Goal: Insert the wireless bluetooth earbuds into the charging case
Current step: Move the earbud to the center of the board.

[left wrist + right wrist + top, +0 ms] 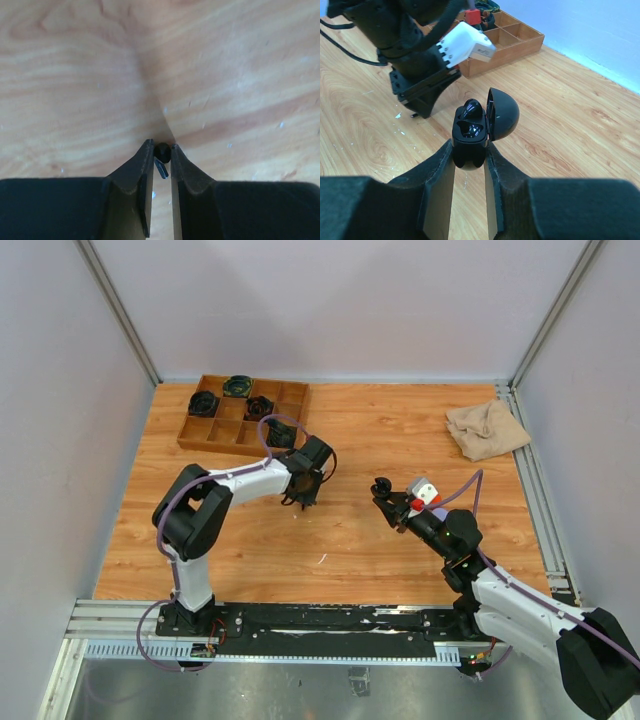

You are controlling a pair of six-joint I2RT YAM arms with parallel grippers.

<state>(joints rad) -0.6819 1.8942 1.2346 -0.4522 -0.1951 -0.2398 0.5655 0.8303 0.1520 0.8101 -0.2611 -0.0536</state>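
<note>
Black earbud [162, 151]: lay on the counter [400, 430] at centre, pinched by your left tool [303, 501], ready to lift.
Charging case [476, 129]: your right tool [469, 152] clamped it centre-right, lid open, so its free socket faced up.

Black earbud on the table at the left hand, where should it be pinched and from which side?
Pinch the black earbud across its round head, straight down from above: it sits on the flat table, thin stem trailing between the fingers. The left hand grips it so.
</note>
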